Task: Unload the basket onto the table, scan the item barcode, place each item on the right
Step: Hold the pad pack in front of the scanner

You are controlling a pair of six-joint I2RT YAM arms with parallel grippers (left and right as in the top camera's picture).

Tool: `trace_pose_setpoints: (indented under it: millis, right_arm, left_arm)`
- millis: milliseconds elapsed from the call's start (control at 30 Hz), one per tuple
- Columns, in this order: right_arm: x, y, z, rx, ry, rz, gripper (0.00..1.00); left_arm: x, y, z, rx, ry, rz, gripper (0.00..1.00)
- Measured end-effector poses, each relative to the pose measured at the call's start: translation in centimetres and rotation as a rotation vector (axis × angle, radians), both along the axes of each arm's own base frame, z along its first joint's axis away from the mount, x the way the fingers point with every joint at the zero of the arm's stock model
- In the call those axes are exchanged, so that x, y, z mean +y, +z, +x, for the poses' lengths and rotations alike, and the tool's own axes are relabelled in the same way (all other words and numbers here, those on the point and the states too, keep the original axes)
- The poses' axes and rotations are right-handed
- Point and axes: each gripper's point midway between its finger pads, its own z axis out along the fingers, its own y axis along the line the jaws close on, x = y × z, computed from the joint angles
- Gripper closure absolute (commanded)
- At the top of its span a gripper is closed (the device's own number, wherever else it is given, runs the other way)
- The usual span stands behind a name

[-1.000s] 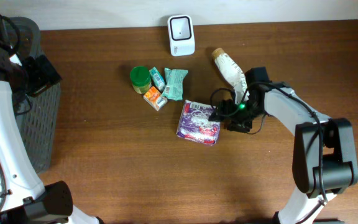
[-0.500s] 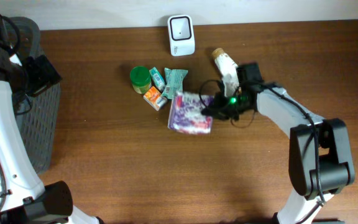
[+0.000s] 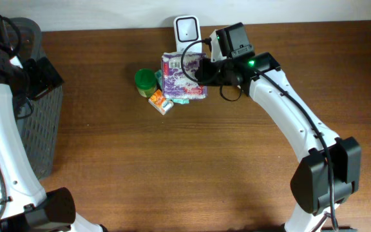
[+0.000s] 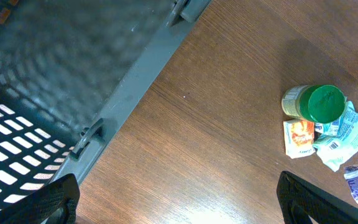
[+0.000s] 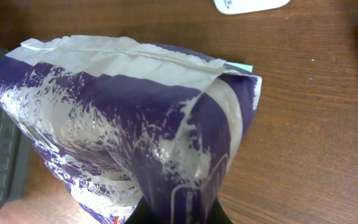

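From the overhead view, the right gripper (image 3: 205, 72) sits in the upper middle of the frame, its fingers pressed together on the edge of the purple-and-white bag (image 3: 184, 76). The bag hangs just below the white scanner (image 3: 187, 27), and its top edge overlaps the scanner's lower end. The right wrist view shows the same pinch: the dark fingers meet at the bottom centre on a fold of the bag's film, which fills most of that frame with its white crimped seal uppermost, and the bag looks lifted clear of the wooden table (image 3: 172, 167). The bag partly covers a teal packet (image 3: 184, 100). Just left of it stand a green-lidded jar (image 3: 145, 80) and a small orange packet (image 3: 160, 102). Far over at the left edge, the left gripper (image 4: 179, 205) hangs above the rim of the grey basket (image 3: 40, 129). Its fingers are spread wide apart at the two bottom corners of its own wrist view, with nothing between them.
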Motion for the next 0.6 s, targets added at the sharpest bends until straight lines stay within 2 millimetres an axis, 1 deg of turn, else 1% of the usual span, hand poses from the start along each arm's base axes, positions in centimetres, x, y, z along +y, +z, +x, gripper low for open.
trace_pose_setpoints:
  millis: [67,133,167,233,267,300,333,400,433,467,533,600]
  right_arm:
    - [0.0,0.1,0.1,-0.002,-0.003,-0.002,0.96]
    - [0.2,0.9,0.2,-0.015,0.003,0.01,0.96]
    - [0.6,2.3,0.6,-0.041,0.012,0.032,0.96]
    - [1.2,4.4,0.8,-0.07,0.031,0.068,0.96]
    - [1.6,5.9,0.9,-0.09,0.048,0.095,0.96]
    - [1.9,6.9,0.7,-0.095,0.055,0.114,0.96]
    - [1.9,7.8,0.2,-0.073,0.049,0.137,0.96]
    - [1.6,7.7,-1.0,-0.008,0.026,0.147,0.96]
    - [1.4,7.2,-1.9,0.055,0.007,0.148,0.96]
    - [1.1,6.7,-2.4,0.089,-0.002,0.141,0.96]
    - [0.8,6.1,-3.3,0.141,-0.017,0.129,0.96]
    - [0.7,5.9,-3.5,0.156,-0.026,0.127,0.96]
  left_arm:
    - [0.0,0.0,0.0,0.0,0.0,0.0,0.01]
    - [0.0,0.0,0.0,0.0,0.0,0.0,0.01]
    - [0.0,0.0,0.0,0.0,0.0,0.0,0.01]
    - [0.0,0.0,0.0,-0.001,0.0,0.001,0.01]
    - [0.0,0.0,0.0,0.0,0.0,0.0,0.01]
    - [0.0,0.0,0.0,0.0,0.0,0.0,0.01]
    - [0.0,0.0,0.0,0.0,0.0,0.0,0.01]
    - [0.0,0.0,0.0,0.0,0.0,0.0,0.01]
    - [0.0,0.0,0.0,0.0,0.0,0.0,0.01]
    - [0.0,0.0,0.0,0.0,0.0,0.0,0.01]
    - [0.0,0.0,0.0,0.0,0.0,0.0,0.01]
    - [0.0,0.0,0.0,0.0,0.0,0.0,0.01]
